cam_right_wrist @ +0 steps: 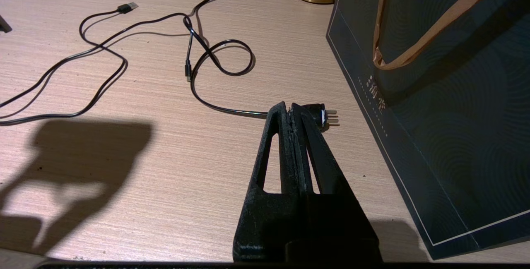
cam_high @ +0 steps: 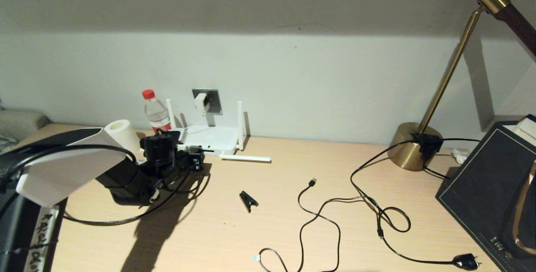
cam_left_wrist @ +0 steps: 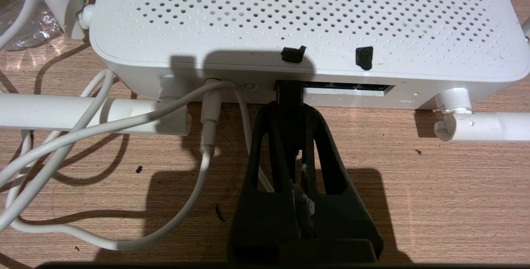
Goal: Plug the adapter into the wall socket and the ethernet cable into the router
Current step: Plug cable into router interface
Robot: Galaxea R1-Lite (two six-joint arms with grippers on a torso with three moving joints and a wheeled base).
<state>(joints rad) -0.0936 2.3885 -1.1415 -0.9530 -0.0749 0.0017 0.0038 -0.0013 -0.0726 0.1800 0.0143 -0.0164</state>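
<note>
Adapter (cam_high: 202,102) already sits in the socket (cam_high: 212,100). The left gripper (cam_left_wrist: 290,102), fingers pinched on the ethernet cable's (cam_left_wrist: 288,95) black end, presses it at the router's (cam_left_wrist: 290,16) port row; seating looks unfinished. Right gripper (cam_right_wrist: 291,109) hangs closed, empty, over the bench (cam_right_wrist: 145,169).

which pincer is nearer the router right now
Left. The left pincer is at the router's port edge, shut on the ethernet cable at a port. The right pincer is far off, shut, over the table beside a dark bag.
</note>
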